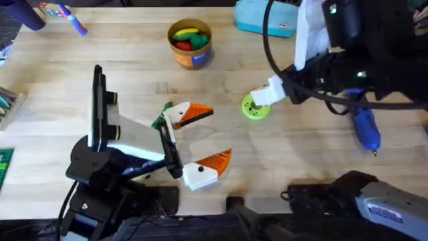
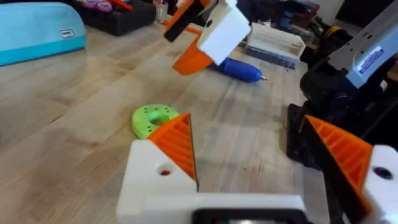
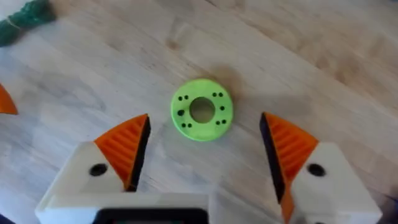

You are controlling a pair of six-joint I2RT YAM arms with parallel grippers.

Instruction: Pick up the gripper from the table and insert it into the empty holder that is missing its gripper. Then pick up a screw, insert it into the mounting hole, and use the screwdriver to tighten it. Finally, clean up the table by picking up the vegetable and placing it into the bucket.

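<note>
Noted right gripper (image 3: 202, 165) poised over the wooden table (image 1: 301, 154), fingers spread wide, nothing held; orange ribbed pads (image 3: 127, 149) apart to either side. Saw a green ring (image 3: 201, 117) with a centre hole and small black dots lying flat on the wood just ahead of and between the fingertips, not touched. Glimpsed a dark green scrap (image 3: 25, 14) well off beyond the left finger. From overhead, placed the right gripper (image 1: 262, 96) right at the green ring (image 1: 255, 107). Found the blue screwdriver (image 1: 366, 127) lying on the table near the right arm, bit pointing toward the table's near edge, untouched. Spotted the yellow-orange bucket (image 1: 190, 43) with blue label farther out, well apart from both grippers, red, green and yellow pieces inside. Recorded left gripper (image 1: 204, 140) also wide open and empty, white fingers with orange pads (image 1: 215, 161) splayed, a small green item (image 1: 162, 115) beside its upper finger. From the left wrist, saw the ring (image 2: 152, 118) just beyond its own fingers (image 2: 177, 140), with the right gripper (image 2: 205, 34) hovering above and the screwdriver (image 2: 239, 70) behind. Marked a turquoise pouch (image 1: 264, 19) at the far edge.
</note>
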